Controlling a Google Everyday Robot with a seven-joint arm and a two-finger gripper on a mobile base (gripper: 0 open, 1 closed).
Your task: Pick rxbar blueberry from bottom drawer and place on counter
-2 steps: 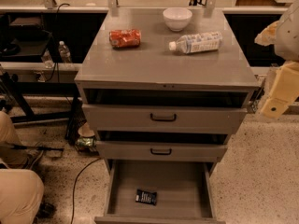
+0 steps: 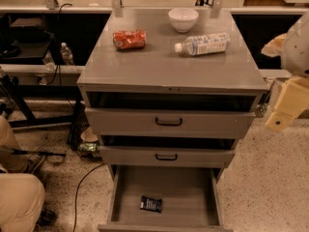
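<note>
The rxbar blueberry [image 2: 151,204], a small dark wrapper with pale print, lies flat on the floor of the open bottom drawer [image 2: 188,192], left of middle and near the front. The counter [image 2: 169,66] is the grey top of the cabinet. My gripper [image 2: 282,112] shows as cream-coloured parts at the right edge, beside the cabinet at top-drawer height, well above and to the right of the bar. It holds nothing that I can see.
On the counter stand a crushed red-orange can [image 2: 129,39], a white bowl [image 2: 183,19] and a lying plastic bottle [image 2: 203,44]. The two upper drawers [image 2: 169,122] are partly pulled out. A person's legs [image 2: 17,197] and cables are at the left on the floor.
The arm parts at the right edge have dipped slightly. Nothing else has moved.
</note>
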